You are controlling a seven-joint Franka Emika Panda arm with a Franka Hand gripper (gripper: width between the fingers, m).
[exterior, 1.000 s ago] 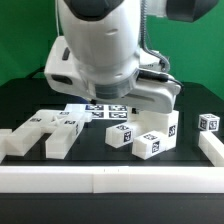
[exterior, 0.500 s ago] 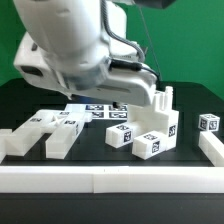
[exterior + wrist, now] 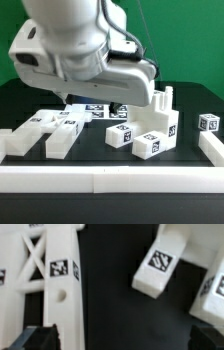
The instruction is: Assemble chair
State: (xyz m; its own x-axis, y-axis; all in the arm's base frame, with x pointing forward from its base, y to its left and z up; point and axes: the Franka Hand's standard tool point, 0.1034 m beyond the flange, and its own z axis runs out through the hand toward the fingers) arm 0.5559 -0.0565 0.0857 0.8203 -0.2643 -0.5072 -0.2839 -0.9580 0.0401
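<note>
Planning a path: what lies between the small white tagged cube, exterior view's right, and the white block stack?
Only bare black tabletop, between small white cube and white block stack, per the exterior view.

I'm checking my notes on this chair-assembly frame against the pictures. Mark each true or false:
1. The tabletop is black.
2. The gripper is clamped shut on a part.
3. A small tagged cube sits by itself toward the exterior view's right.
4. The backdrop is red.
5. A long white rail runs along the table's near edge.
1. True: the table is black.
2. False: the gripper has its jaws wide apart, and nothing is clamped between them.
3. True: the small cube stands apart from the other parts.
4. False: the backdrop is green.
5. True: the rail spans the near edge.
</note>
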